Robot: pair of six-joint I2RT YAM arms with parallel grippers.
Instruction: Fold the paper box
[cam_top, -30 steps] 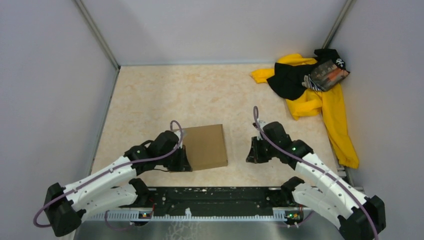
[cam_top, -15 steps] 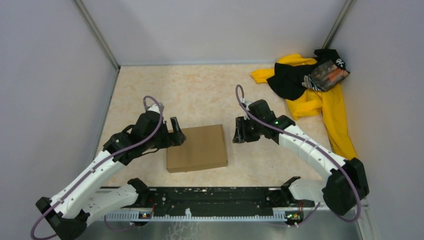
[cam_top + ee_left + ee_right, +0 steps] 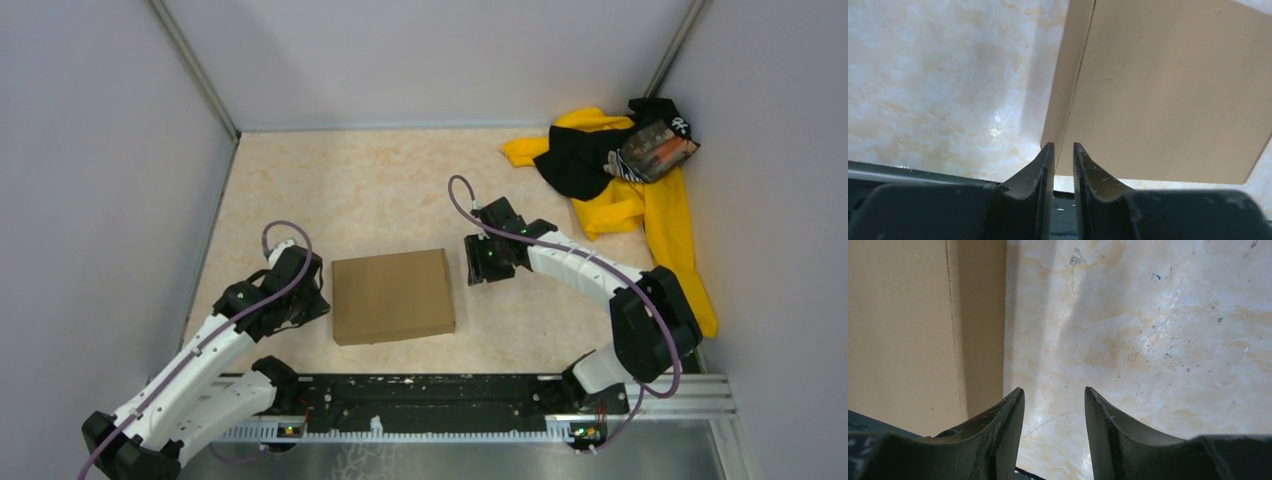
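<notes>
The paper box (image 3: 392,296) lies flat and closed on the table, a plain brown rectangle. In the left wrist view the paper box (image 3: 1158,90) fills the upper right. My left gripper (image 3: 320,303) is just off its left edge. The left gripper (image 3: 1063,146) has its jaws a narrow gap apart, with nothing between them, tips pointing at the box's near corner. My right gripper (image 3: 472,268) sits just off the box's far right corner. The right gripper (image 3: 1054,389) is open over bare table, with the paper box's side wall (image 3: 980,330) to its left.
A yellow-and-black cloth pile (image 3: 620,170) lies in the far right corner, trailing down along the right wall. Grey walls close in the table on three sides. A black rail (image 3: 430,400) with the arm bases runs along the near edge.
The left gripper left the box's near-left corner, opened wide, and now sits by the left edge with jaws narrowed. The right gripper moved forward and left to the box's far right corner and opened.
</notes>
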